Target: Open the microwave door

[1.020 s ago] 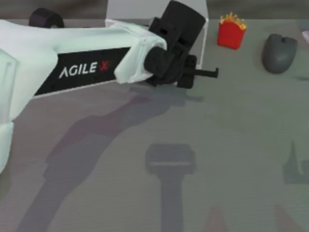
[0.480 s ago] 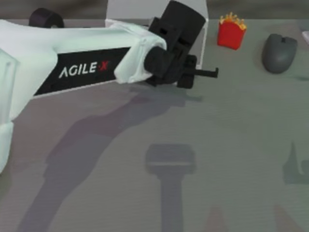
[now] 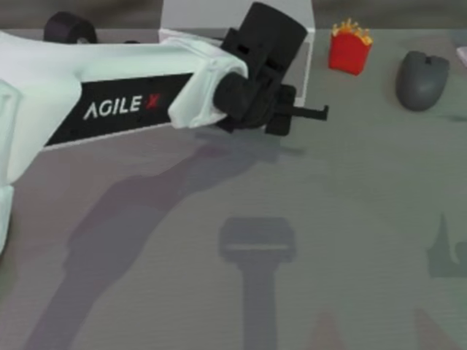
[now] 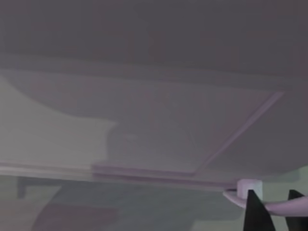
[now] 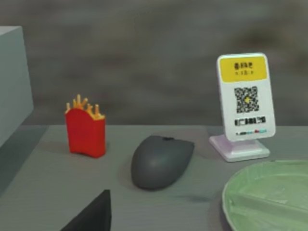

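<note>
The light grey microwave (image 3: 197, 14) stands at the table's far edge, mostly covered by my left arm. In the left wrist view its door (image 4: 144, 120) fills the picture, the pale window close to the camera. The silvery handle bar (image 4: 284, 206) runs from its round mount (image 4: 250, 185). My left gripper (image 4: 276, 214) is shut on this handle, one dark finger on each side of it. From above the left gripper (image 3: 310, 113) sits at the microwave's front right corner. My right gripper is out of the top view; its wrist view shows one dark fingertip (image 5: 98, 214) and no second one near it.
A red box of fries (image 3: 350, 47) and a dark grey mouse (image 3: 422, 79) lie to the right of the microwave. Further right, a QR code stand (image 5: 243, 103) and a green plate (image 5: 269, 197) show in the right wrist view.
My left arm and gripper have shifted a few pixels to the left. The door shows no visible movement from above.
</note>
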You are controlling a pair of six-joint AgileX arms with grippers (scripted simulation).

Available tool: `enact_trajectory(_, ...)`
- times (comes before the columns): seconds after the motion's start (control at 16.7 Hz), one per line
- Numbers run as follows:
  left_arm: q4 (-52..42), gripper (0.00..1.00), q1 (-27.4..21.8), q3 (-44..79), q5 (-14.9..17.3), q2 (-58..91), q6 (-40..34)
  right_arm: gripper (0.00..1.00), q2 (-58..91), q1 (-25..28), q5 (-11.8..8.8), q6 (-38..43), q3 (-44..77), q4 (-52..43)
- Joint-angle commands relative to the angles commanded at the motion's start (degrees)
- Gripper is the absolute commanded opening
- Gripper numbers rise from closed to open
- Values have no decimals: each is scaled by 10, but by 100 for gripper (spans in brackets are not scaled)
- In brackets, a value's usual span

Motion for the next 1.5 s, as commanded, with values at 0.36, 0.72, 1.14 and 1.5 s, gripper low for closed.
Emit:
enact_trajectory(0.36, 4, 0, 3, -11, 5, -5, 9, 100, 0, 0, 0, 0, 0, 0)
enact_trajectory(0.72, 4, 0, 3, -11, 5, -5, 9, 100, 0, 0, 0, 0, 0, 0)
enact_trajectory(1.14, 4, 0, 3, -11, 5, -5, 9, 100, 0, 0, 0, 0, 0, 0)
enact_trajectory(1.5, 4, 0, 3, -11, 5, -5, 9, 100, 0, 0, 0, 0, 0, 0)
